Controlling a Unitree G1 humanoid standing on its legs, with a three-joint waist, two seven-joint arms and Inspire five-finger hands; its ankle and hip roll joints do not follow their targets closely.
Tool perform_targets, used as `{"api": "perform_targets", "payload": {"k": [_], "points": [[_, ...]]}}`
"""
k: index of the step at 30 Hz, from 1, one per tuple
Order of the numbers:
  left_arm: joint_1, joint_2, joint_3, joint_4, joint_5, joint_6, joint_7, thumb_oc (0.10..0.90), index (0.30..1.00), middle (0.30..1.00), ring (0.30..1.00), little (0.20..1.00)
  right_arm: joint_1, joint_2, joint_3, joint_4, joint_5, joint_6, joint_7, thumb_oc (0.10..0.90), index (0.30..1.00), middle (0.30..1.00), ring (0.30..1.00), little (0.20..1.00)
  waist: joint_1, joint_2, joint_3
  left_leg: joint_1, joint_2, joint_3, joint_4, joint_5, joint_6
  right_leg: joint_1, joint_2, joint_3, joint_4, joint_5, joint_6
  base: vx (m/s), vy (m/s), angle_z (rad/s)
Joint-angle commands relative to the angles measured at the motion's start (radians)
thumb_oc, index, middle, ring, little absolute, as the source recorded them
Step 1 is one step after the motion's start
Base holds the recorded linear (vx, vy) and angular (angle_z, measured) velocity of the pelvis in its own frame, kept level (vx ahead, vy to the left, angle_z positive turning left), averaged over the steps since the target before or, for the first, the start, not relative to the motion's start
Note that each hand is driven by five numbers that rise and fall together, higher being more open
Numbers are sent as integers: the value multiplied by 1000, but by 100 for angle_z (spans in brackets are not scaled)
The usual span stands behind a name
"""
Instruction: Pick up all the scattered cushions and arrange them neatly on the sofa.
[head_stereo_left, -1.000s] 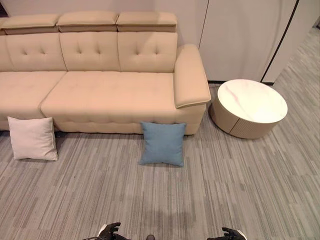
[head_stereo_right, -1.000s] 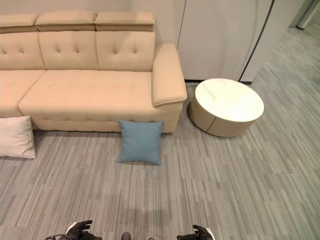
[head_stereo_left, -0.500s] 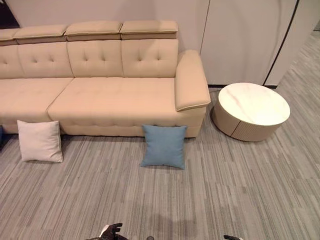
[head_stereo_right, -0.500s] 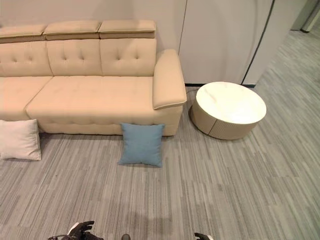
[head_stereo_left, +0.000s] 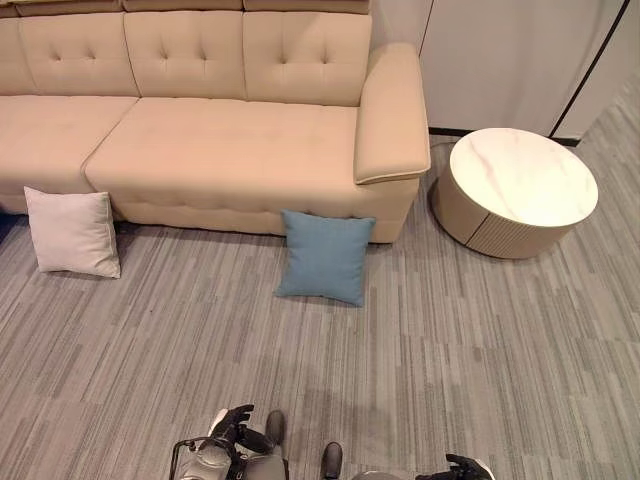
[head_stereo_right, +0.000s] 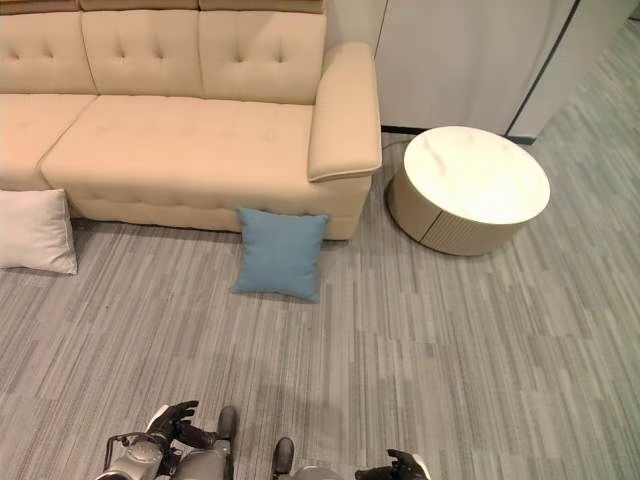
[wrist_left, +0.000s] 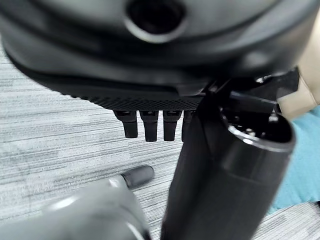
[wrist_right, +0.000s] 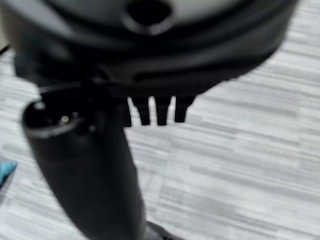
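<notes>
Left hand (head_stereo_left: 232, 425): high over the striped floor (head_stereo_left: 480, 370), well in front of the sofa (head_stereo_left: 220, 150); fingers (wrist_left: 150, 127) straight and relaxed, holding nothing.
Right hand (head_stereo_left: 462, 467): also well in front of the sofa, off toward its armrest end; fingers (wrist_right: 155, 112) loosely extended over bare floor, nothing in them.
Blue cushion (head_stereo_left: 324, 256): on the floor, propped against the sofa's front just below the armrest (head_stereo_left: 390, 115), well apart from both hands.
White cushion (head_stereo_left: 72, 232): on the floor, leaning on the sofa's front further along, away from the armrest.
Round table (head_stereo_left: 518, 190): on the floor just beside the sofa's armrest end, pale marbled top.
</notes>
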Motion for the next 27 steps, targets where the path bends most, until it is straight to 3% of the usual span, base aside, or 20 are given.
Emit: {"api": "perform_targets", "payload": {"k": [1, 4, 5, 6, 8, 9, 12, 14, 16, 18, 19, 20, 23, 27], "points": [[26, 14, -10, 22, 7, -7, 14, 800, 900, 900, 900, 900, 31, -34, 23, -39, -10, -18, -21, 800, 900, 900, 900, 900, 41, -26, -71, 3, -44, 8, 127, -119, 61, 52, -122, 122, 40, -110, 150, 203, 155, -59], [30, 23, -6, 27, 21, -2, 12, 800, 900, 900, 900, 900, 20, -26, 23, -45, -14, -14, -17, 800, 900, 900, 900, 900, 56, -32, -83, 23, -51, 15, 114, -139, 88, 29, -146, 133, 119, -118, 174, 183, 178, -36], [31, 33, -4, 27, 27, 0, 9, 800, 900, 900, 900, 900, 9, -24, 24, -55, -17, -15, -13, 800, 900, 900, 900, 900, 59, -23, -78, 55, -54, 15, 89, -147, 113, -24, -158, 130, 236, -109, 197, 125, 161, -33], [31, 33, -4, 27, 27, 0, 9, 800, 900, 900, 900, 900, 9, -24, 24, -55, -17, -15, -13, 800, 900, 900, 900, 900, 59, -23, -78, 55, -54, 15, 89, -147, 113, -24, -158, 130, 236, -109, 197, 134, 219, -35], [34, 51, 2, 22, 25, 0, 12, 800, 900, 900, 900, 900, -14, -24, 28, -88, -14, -20, -11, 800, 900, 900, 900, 900, 43, 4, -37, 107, -45, 13, 60, -150, 152, -169, -184, 107, 505, -6, 239, 141, 210, -17], [38, 55, 5, 21, 24, -1, 12, 800, 900, 900, 900, 900, -14, -24, 29, -95, -17, -22, -13, 800, 900, 900, 900, 900, 40, 16, -32, 144, -39, 5, 35, -157, 156, -218, -198, 74, 532, -8, 226, 220, 124, 1], [37, 52, 6, 21, 24, -3, 8, 800, 900, 900, 900, 900, -17, -31, 38, -91, -24, -18, -14, 800, 900, 900, 900, 900, 27, 17, -24, 200, -43, -11, 5, -175, 154, -245, -184, 46, 409, -34, 209, 236, -32, -1], [29, 46, 1, 31, 36, -8, 4, 800, 900, 900, 900, 900, -14, -42, 42, -83, -27, -15, -10, 800, 900, 900, 900, 900, 7, -2, -24, 255, -65, -52, -16, -209, 140, -257, -147, 85, 194, 11, 214, 390, -214, 8], [38, 36, 4, 35, 34, -12, 6, 800, 900, 900, 900, 900, 9, -43, 37, -70, -26, -17, -9, 800, 900, 900, 900, 900, 3, -7, -42, 266, -51, -58, 6, -234, 115, -220, -126, 107, 160, 12, 189, 280, -231, 40], [37, 31, -1, 32, 33, -13, 2, 800, 900, 900, 900, 900, 26, -49, 33, -64, -18, -19, -7, 800, 900, 900, 900, 900, 1, -11, -47, 248, -35, -40, 80, -244, 86, -176, -124, 86, 129, 3, 173, 174, -220, 90], [25, 25, -11, 23, 35, -11, -1, 800, 900, 900, 900, 900, 25, -55, 27, -60, -12, -21, -10, 800, 900, 900, 900, 900, -2, -20, -27, 169, -7, -5, 245, -183, 47, -128, -125, 78, 96, -1, 153, 96, -178, 96], [24, 25, -11, 23, 35, -11, -1, 800, 900, 900, 900, 900, 24, -55, 27, -59, -11, -21, -10, 800, 900, 900, 900, 900, -4, -18, -28, 163, -5, -7, 255, -188, 46, -129, -123, 76, 95, -1, 153, 47, -178, 83], [7, 25, -25, 5, 31, -9, 5, 800, 900, 900, 900, 900, 17, -65, 26, -58, 10, -24, -19, 800, 900, 900, 900, 900, 0, -34, -1, 51, 11, 22, 444, -140, 45, -89, -116, 72, 72, -11, 120, 36, -118, 16], [8, 24, -31, 5, 31, -5, 2, 800, 900, 900, 900, 900, 31, -69, 21, -54, 19, -19, -16, 800, 900, 900, 900, 900, 2, -39, -8, 15, 17, 54, 389, -180, 59, -53, -115, 64, 57, -36, 115, 136, -43, 2]]}}
